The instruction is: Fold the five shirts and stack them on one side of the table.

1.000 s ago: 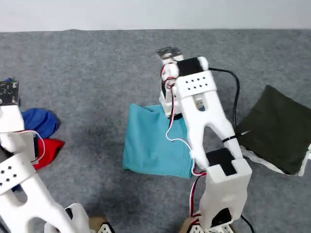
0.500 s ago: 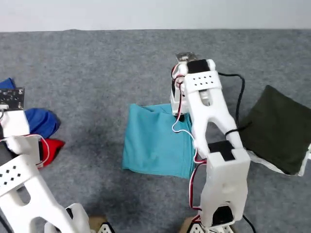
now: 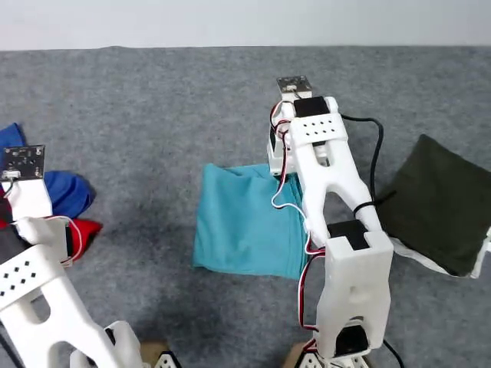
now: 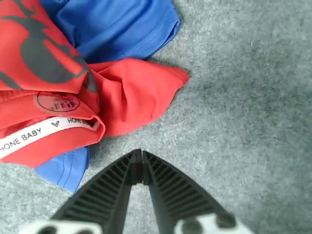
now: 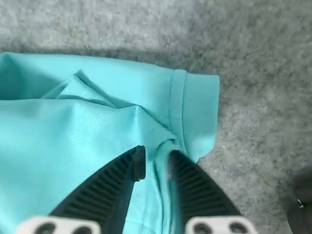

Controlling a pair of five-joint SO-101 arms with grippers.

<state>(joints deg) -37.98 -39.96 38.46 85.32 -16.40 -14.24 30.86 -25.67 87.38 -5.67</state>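
Item one, far left of the table [image 3: 153, 115]: we list a blue shirt [image 3: 65, 192], crumpled and unfolded, at the edge of the grey surface.

Item two: a red shirt [image 3: 83, 232], also crumpled, lying partly over the blue one. In the left wrist view we see a dark print and a white neck label on it, with blue cloth showing on either side of it.

Item three: the left hand [image 4: 138, 165], fingers pressed together and holding nothing, over bare table just beside the red shirt.

Item four, middle of the table: a teal shirt [image 3: 242, 230], folded to a rough rectangle and lying flat.

Item five: the right hand [image 5: 156, 163], at the far right corner of the teal shirt near a hemmed edge. Its fingers are drawn close, closing on a raised ridge of the teal cloth between them.

Item six, right side: a dark green shirt [image 3: 437, 203], folded and resting on top of a white garment [image 3: 414, 257] whose edge shows beneath it, well apart from the crumpled pair.
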